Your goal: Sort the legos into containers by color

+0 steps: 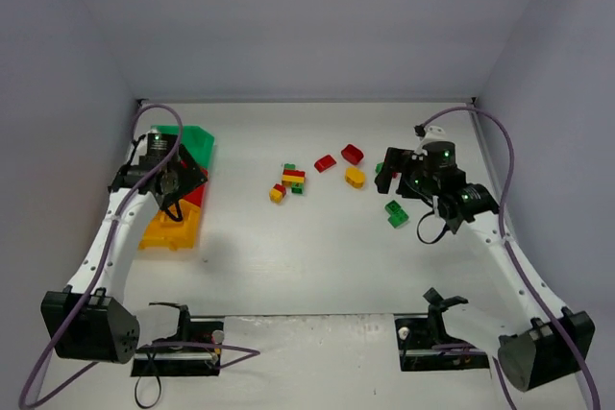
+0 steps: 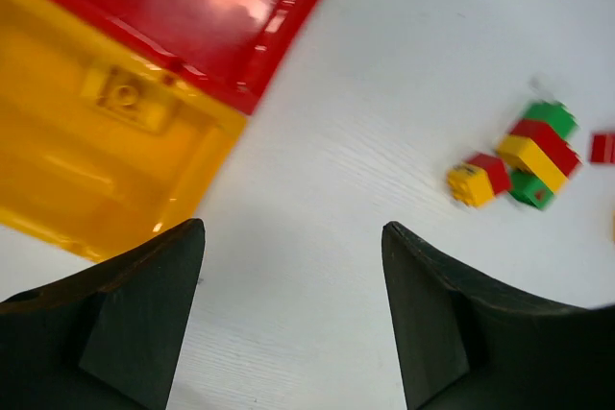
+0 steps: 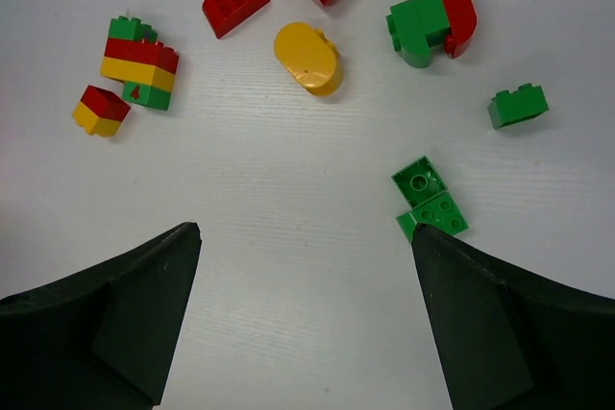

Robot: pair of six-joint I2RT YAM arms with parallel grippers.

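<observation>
Left pincer (image 2: 293, 237) gapes wide, empty, over containers (image 1: 197, 144) at frame's left; right pincer (image 3: 306, 237) likewise wide, empty, over legos (image 1: 294, 178) scattered mid-frame on the bench (image 1: 336, 266).

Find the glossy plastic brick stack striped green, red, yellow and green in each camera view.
Top external: the striped stack sits near the middle of the table.
Left wrist: far right, above mid-height.
Right wrist: upper left corner.
Shared landmark: the small red-and-yellow brick pair lies just below-left of it in every view.
</observation>
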